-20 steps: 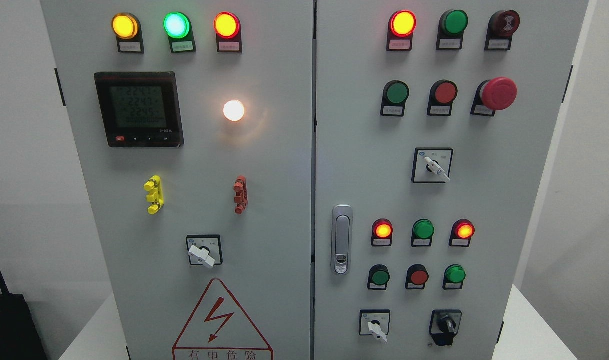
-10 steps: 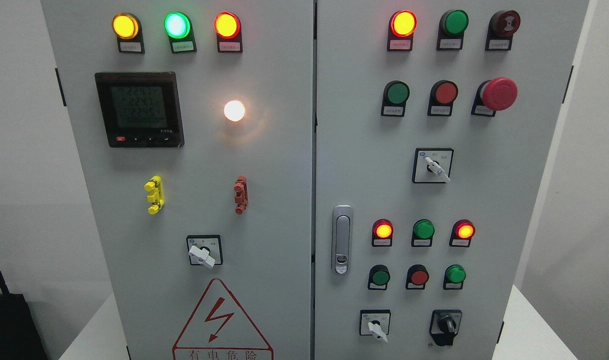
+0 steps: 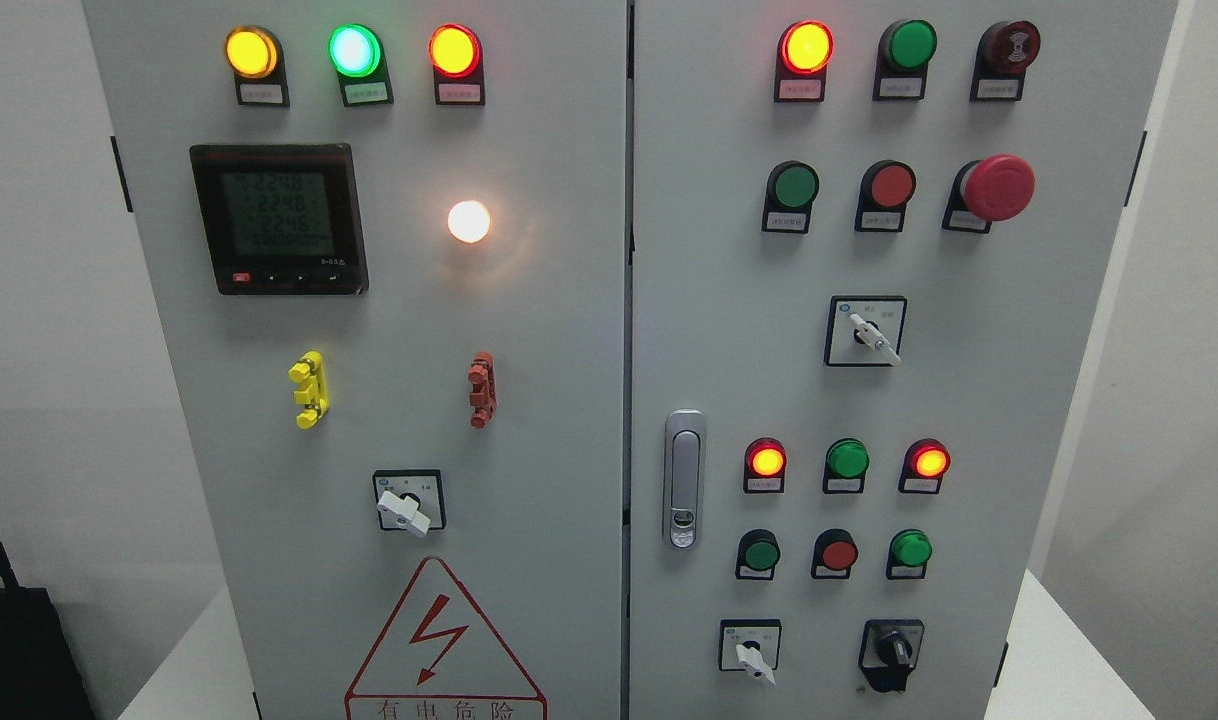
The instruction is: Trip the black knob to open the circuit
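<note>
You're looking at a grey metal two-door control cabinet [image 3: 569, 330] filling the head view; neither robot hand is in the picture, so you can't tell their state. Your target, the black rotary knob [image 3: 894, 652], sits at the bottom right of the right door, in a black housing, its handle pointing roughly downward. Just left of it is a white-handled selector switch [image 3: 751, 652] on a square black-framed plate, handle angled down-right. Above these: a row of small green, red and green push buttons, then a row with a lit red lamp [image 3: 766, 460], an unlit green lamp [image 3: 847, 459] and another lit red one. Higher up you have a second white selector switch [image 3: 867, 333], a red mushroom stop button [image 3: 995, 187], and a lit red-orange lamp [image 3: 806, 46] top left of that door. A silver door latch [image 3: 683, 480] sits near the seam. Left door: black digital meter [image 3: 279, 218] with lit display, glowing white lamp [image 3: 468, 221], yellow clip [image 3: 308, 389], red clip [image 3: 481, 389], red lightning warning triangle [image 3: 444, 640].
</note>
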`<state>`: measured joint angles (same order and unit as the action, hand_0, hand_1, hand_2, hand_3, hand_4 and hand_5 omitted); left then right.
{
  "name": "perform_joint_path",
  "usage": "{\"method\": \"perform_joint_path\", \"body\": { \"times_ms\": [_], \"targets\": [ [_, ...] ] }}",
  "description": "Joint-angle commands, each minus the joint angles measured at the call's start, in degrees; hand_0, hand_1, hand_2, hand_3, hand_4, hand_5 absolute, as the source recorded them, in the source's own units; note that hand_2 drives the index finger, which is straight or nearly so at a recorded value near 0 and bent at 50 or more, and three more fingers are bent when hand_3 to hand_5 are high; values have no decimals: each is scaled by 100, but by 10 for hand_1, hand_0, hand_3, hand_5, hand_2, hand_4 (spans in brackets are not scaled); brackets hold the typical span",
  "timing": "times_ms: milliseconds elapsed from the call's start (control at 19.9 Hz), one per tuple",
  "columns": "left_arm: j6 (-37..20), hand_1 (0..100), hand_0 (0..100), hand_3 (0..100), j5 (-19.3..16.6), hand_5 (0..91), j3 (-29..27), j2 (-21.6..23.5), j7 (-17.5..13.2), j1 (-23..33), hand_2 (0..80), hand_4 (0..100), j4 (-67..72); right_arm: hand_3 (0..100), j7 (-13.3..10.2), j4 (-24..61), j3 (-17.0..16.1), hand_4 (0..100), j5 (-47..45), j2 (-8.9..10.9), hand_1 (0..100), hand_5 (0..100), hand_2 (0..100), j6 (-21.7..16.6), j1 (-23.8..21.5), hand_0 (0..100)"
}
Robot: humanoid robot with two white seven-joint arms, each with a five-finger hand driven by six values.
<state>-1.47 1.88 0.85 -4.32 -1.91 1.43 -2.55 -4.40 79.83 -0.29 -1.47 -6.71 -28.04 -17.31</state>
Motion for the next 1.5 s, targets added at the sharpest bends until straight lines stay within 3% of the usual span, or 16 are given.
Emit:
{"method": "perform_joint_path", "body": {
  "times_ms": [0,100,150,251,501,752,1454],
  "targets": [
    [-20,389,120,0,14,0,-14,1,-2,-12,0,0,0,638,-26,322,64,452,-12,11,6,409,0,-79,-17,0],
    [-20,389,120,0,14,0,-14,1,-2,-12,0,0,0,698,-34,471,99,590,-12,11,2,561,0,-87,-18,0],
    [-11,389,120,0,14,0,-14,1,-2,-12,0,0,0,707,-95,568,99,612,-3,20,1,592,0,-87,-18,0],
    [-20,389,120,0,14,0,-14,1,-2,-12,0,0,0,822,-280,717,108,741,6,20,0,766,0,-70,-18,0],
    [-20,389,120,0,5,0,-14,1,-2,-12,0,0,0,1000,-430,1069,99,901,15,20,0,948,0,70,17,0],
    [-11,389,120,0,14,0,-14,1,-2,-12,0,0,0,1000,-439,1315,125,995,23,29,0,987,0,184,35,0],
    [-20,389,120,0,14,0,-14,1,-2,-12,0,0,0,1000,-421,1808,125,1000,15,47,0,1000,0,1046,624,0]
  ]
}}
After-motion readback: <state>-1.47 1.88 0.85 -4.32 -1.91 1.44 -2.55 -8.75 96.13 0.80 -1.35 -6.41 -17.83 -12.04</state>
